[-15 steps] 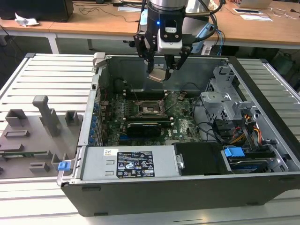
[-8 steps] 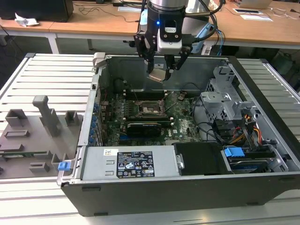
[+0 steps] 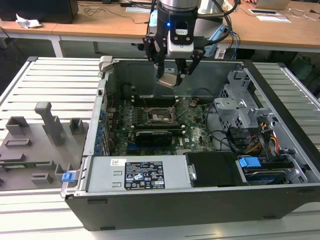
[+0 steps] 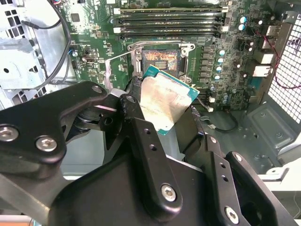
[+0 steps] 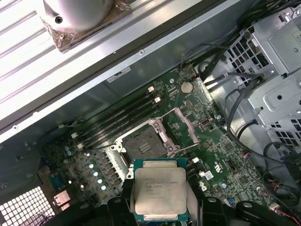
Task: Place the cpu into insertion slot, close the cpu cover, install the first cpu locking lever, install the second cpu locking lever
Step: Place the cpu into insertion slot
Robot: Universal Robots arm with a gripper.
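Observation:
My gripper (image 3: 173, 74) hangs over the open computer case, shut on the cpu (image 3: 169, 80), a small square chip with a pale metal top. In both wrist views the cpu (image 5: 160, 193) (image 4: 165, 101) sits clamped by its edges between the black fingers (image 4: 136, 127). Below it on the green motherboard lies the insertion slot (image 5: 141, 143) (image 4: 161, 59) (image 3: 159, 116), open and bare. The cpu cover (image 5: 186, 126), a thin silvery frame, stands flipped up beside the slot. The chip is held well above the board and touches nothing else.
Memory sticks (image 4: 169, 21) run along one side of the slot, and a long black card (image 3: 156, 135) lies on the other. A metal drive cage with cables (image 3: 240, 107) stands at the exterior view's right. A power supply (image 3: 140, 175) is at the front, a grey fixture plate (image 3: 35, 145) outside the case.

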